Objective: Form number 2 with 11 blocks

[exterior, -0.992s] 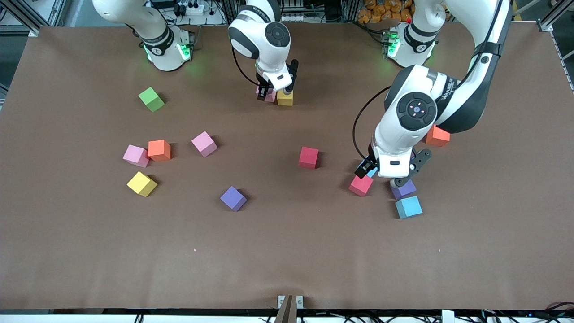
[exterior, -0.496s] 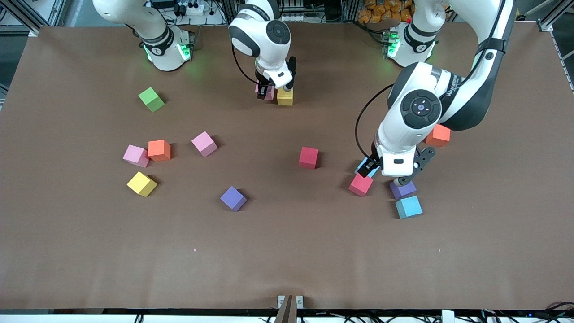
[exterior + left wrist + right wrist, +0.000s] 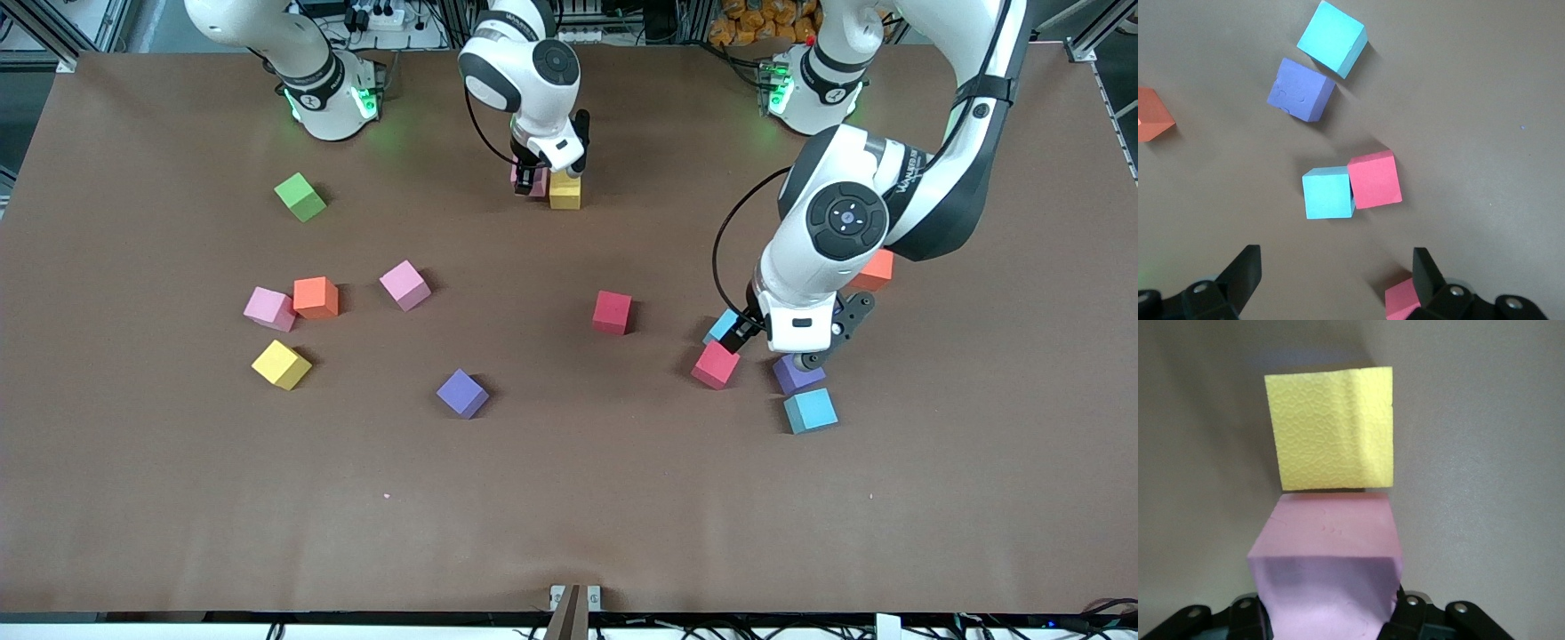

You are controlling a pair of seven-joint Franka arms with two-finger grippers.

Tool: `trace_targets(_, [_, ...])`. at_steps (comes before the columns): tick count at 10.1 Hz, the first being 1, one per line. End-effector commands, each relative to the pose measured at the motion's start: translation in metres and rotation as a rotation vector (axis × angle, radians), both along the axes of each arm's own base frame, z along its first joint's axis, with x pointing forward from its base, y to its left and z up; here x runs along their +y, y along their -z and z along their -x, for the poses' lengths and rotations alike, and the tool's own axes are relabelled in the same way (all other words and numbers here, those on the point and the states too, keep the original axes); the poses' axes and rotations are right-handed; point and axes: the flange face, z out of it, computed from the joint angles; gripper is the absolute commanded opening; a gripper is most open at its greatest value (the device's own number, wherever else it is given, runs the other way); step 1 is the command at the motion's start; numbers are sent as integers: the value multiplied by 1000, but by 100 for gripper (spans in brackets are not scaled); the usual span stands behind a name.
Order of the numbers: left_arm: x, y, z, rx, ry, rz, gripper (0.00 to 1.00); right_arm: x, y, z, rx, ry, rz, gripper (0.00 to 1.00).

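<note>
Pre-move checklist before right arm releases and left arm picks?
1. Right gripper shut on pink block: ok.
2. Pink block beside yellow block, faces lined up: ok; whether it rests on the table: cannot tell.
3. Left gripper open, holding nothing: ok.
4. Light blue block under left gripper free to grasp: not ok, the red block touches one face.
5. Digit complete: not ok, the other cubes lie scattered.
</note>
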Motion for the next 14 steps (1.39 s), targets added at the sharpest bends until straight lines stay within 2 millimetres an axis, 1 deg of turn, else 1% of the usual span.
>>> trace_targets(1, [-4, 14, 3, 28, -66, -25, 100, 1, 13, 2, -8, -25, 0, 6])
trace_targets(2, [-10, 26, 4, 41, -128, -39, 100, 0, 17, 3, -5, -25, 6, 6])
trace_targets(3, [-16, 30, 7, 44, -167, -45, 100, 0, 19, 2, -8, -31, 9, 6])
trace_targets(5, [-19, 33, 9, 55, -245, -42, 100, 1, 27, 2, -12, -36, 7, 6])
trace_targets(6, [-28, 40, 11, 58, -280, -37, 100, 3, 30, 2, -17, -38, -6, 6])
trace_targets(7, [-52, 56, 16, 60, -319, -6, 100, 4, 34, 2, -18, -38, -9, 6])
trace_targets(9, [-65, 69, 13, 23, -425, 23, 100, 8, 39, 2, -22, -40, -18, 6])
trace_targets(11, [-82, 79, 17, 12, -477, 46, 100, 12, 43, 2, -22, -37, -16, 6])
trace_targets(12, [-88, 88, 15, 22, -513, 80, 100, 12, 44, 2, -22, -35, -14, 6])
trace_targets(14, [-109, 110, 25, 40, -498, 88, 100, 13, 46, 4, -20, -38, -9, 8])
